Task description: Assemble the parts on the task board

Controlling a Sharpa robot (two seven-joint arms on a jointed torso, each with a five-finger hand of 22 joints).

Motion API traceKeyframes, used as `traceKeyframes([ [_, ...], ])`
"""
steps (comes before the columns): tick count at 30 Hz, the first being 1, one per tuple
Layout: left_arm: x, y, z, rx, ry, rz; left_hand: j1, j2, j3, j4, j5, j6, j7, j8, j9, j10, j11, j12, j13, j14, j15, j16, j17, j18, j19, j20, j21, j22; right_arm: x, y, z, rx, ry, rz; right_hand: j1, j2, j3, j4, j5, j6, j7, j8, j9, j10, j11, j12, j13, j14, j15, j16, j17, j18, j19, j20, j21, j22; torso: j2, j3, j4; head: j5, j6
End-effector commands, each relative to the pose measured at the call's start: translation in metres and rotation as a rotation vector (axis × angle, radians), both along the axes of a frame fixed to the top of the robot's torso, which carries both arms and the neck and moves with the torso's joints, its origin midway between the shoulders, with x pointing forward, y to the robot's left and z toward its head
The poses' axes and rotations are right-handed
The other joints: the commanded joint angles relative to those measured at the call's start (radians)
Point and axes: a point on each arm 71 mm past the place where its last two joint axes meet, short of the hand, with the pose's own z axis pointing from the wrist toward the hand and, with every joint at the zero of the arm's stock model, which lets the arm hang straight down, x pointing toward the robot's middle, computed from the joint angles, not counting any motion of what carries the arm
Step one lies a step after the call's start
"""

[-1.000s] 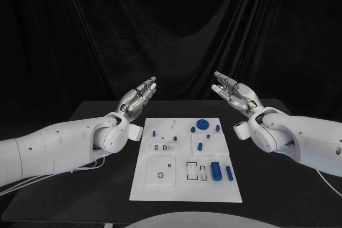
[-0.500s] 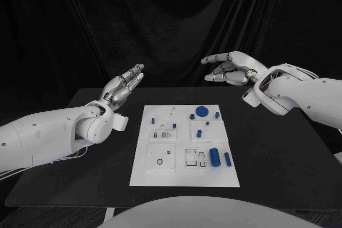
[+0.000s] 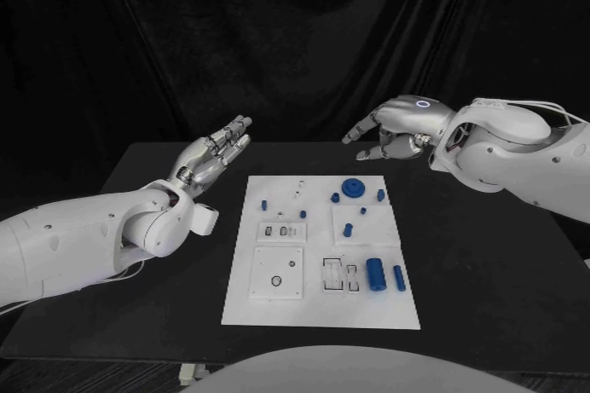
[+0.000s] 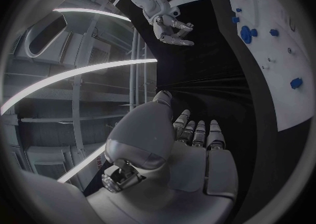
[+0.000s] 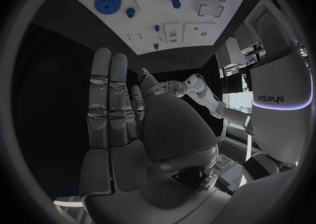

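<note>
The white task board (image 3: 320, 312) lies in the middle of the black table. A round blue part (image 3: 353, 187) and several small blue pieces stand at its far end. Two blue cylinders (image 3: 375, 269) lie at its near right. My left hand (image 3: 216, 154) is raised left of the board's far end, fingers straight and apart, holding nothing. My right hand (image 3: 391, 129) hovers beyond the board's far right corner, palm down, fingers partly curled, empty. The left wrist view shows my left hand (image 4: 191, 145), the right hand (image 4: 173, 26) and the board (image 4: 289, 108). The right wrist view shows my right hand (image 5: 125, 108), the board (image 5: 155, 18) and the round part (image 5: 107, 2).
Bare black table (image 3: 492, 265) runs along both sides of the board. A black curtain (image 3: 295, 60) hangs behind the table's far edge. Both forearms stay off the board, at the table's sides.
My right hand has turned over from palm up to palm down and come down behind the board's far right corner. The left hand has stayed raised and open, shifting a little.
</note>
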Motion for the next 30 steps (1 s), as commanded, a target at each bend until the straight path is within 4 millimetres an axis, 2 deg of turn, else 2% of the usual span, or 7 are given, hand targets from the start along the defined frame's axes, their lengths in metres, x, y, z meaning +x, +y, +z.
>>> traceKeyframes([
  [1,-0.006,0.000,0.022,-0.097,-0.250,-0.032,0.009,0.000,0.007,-0.001,0.009,0.009,0.000,0.007,0.001,0.002,0.007,-0.007,-0.001,0.001,0.009,-0.004,-0.001,0.008,0.002,0.010,-0.006,-0.001,0.000,0.000,-0.006,-0.171,-0.024,-0.047,0.003,-0.012,0.014,-0.014,-0.011,0.002,-0.001,-0.004,-0.002,0.015,-0.004,-0.005,-0.002,0.035,-0.013,0.105,0.079,0.007,0.017,-0.012,0.061,0.048,0.036,-0.0040,0.0134,-0.010,0.012],
  [5,-0.008,0.001,0.024,-0.100,-0.255,-0.040,0.016,-0.001,0.010,-0.003,0.014,0.016,0.003,0.007,0.002,0.002,0.011,-0.007,-0.001,0.001,0.014,-0.004,-0.001,0.012,0.002,0.018,-0.006,-0.001,0.000,0.003,-0.008,-0.207,-0.016,-0.063,-0.015,-0.026,0.020,-0.017,-0.025,-0.018,-0.006,-0.005,-0.003,0.012,-0.007,-0.005,-0.002,0.028,-0.020,0.220,0.153,0.007,0.007,-0.020,0.144,0.118,0.066,-0.0081,0.0303,-0.021,0.032],
  [12,-0.011,-0.002,0.026,-0.087,-0.278,-0.074,0.028,-0.003,0.015,-0.005,0.020,0.028,0.009,0.009,0.003,0.002,0.017,-0.007,-0.001,0.001,0.023,-0.004,-0.001,0.017,0.002,0.032,-0.006,-0.001,0.004,0.003,-0.013,-0.237,-0.005,-0.092,-0.005,-0.025,0.043,-0.039,-0.008,-0.052,0.001,-0.007,-0.004,0.016,0.000,-0.001,-0.001,-0.011,-0.014,0.260,0.182,0.006,-0.046,-0.014,0.196,0.176,0.094,-0.0139,0.0429,-0.028,0.034],
  [14,-0.012,-0.003,0.027,-0.088,-0.281,-0.080,0.032,-0.004,0.016,-0.006,0.022,0.031,0.010,0.009,0.004,0.002,0.018,-0.007,-0.001,0.001,0.025,-0.004,-0.001,0.018,0.002,0.036,-0.006,-0.001,0.004,0.003,-0.015,-0.234,-0.006,-0.090,-0.002,-0.025,0.054,-0.045,-0.013,-0.059,0.003,-0.007,-0.005,0.022,0.003,-0.001,-0.001,-0.015,-0.012,0.266,0.186,0.007,-0.055,-0.013,0.207,0.188,0.106,-0.0162,0.0521,-0.041,0.052],
  [16,-0.013,-0.003,0.027,-0.090,-0.284,-0.084,0.033,-0.004,0.017,-0.007,0.022,0.031,0.010,0.009,0.004,0.002,0.018,-0.007,-0.001,0.001,0.026,-0.004,-0.001,0.019,0.002,0.037,-0.006,-0.001,0.004,0.004,-0.018,-0.230,-0.006,-0.083,-0.002,-0.025,0.069,-0.052,-0.010,-0.036,0.015,-0.003,-0.002,0.042,0.011,0.004,0.000,-0.020,-0.008,0.275,0.191,0.006,-0.067,-0.010,0.224,0.206,0.111,-0.0175,0.0546,-0.044,0.053],
  [22,-0.016,-0.002,0.029,-0.092,-0.285,-0.088,0.039,-0.005,0.020,-0.009,0.027,0.037,0.011,0.010,0.004,0.002,0.019,-0.007,-0.001,0.001,0.027,-0.004,-0.001,0.022,0.002,0.042,-0.006,-0.001,0.004,0.008,-0.025,-0.233,0.007,-0.074,-0.026,-0.035,0.080,-0.045,-0.031,-0.045,0.013,-0.006,-0.003,0.067,0.013,0.004,-0.001,-0.021,-0.005,0.291,0.198,0.007,-0.084,-0.006,0.251,0.236,0.133,-0.0213,0.0650,-0.057,0.075],
  [30,-0.019,-0.003,0.029,-0.097,-0.278,-0.096,0.045,-0.006,0.024,-0.010,0.032,0.037,0.010,0.010,0.004,0.002,0.018,-0.007,-0.001,0.001,0.029,-0.004,-0.001,0.025,0.002,0.046,-0.006,-0.001,0.006,0.007,-0.037,-0.239,0.026,-0.080,-0.044,-0.044,0.086,-0.038,-0.042,-0.017,0.004,-0.001,0.000,0.088,0.009,0.008,0.001,-0.018,-0.006,0.301,0.202,0.009,-0.093,-0.006,0.273,0.260,0.148,-0.0233,0.0718,-0.068,0.097],
])
